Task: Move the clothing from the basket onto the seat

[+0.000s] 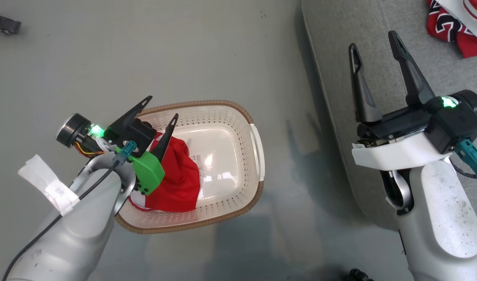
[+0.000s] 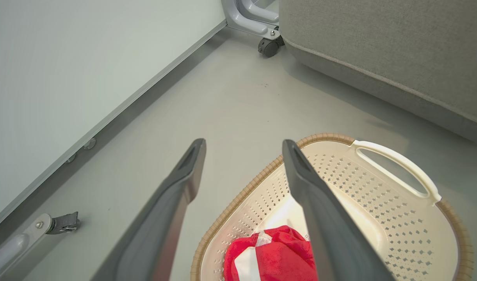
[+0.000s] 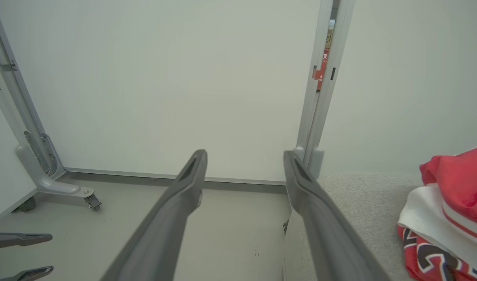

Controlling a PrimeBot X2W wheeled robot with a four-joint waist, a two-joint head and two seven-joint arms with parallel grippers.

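Hovering above the basket (image 1: 207, 104) on the floor, the left jaws stand wide and empty, right over the red garment (image 1: 180, 175) bunched in that end. Other clothes (image 1: 449, 27) already lie on the seat (image 1: 340, 39), where the right jaws wait above its edge, also wide and empty. The step in hand looks like the reach for the last piece. Next, the left arm must drop into the basket, close on a fold and lift it clear of the rim.

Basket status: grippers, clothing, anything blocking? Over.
Both open, empty: left gripper above basket, right gripper above seat. One red garment in basket, more clothing on seat. No obstruction seen.
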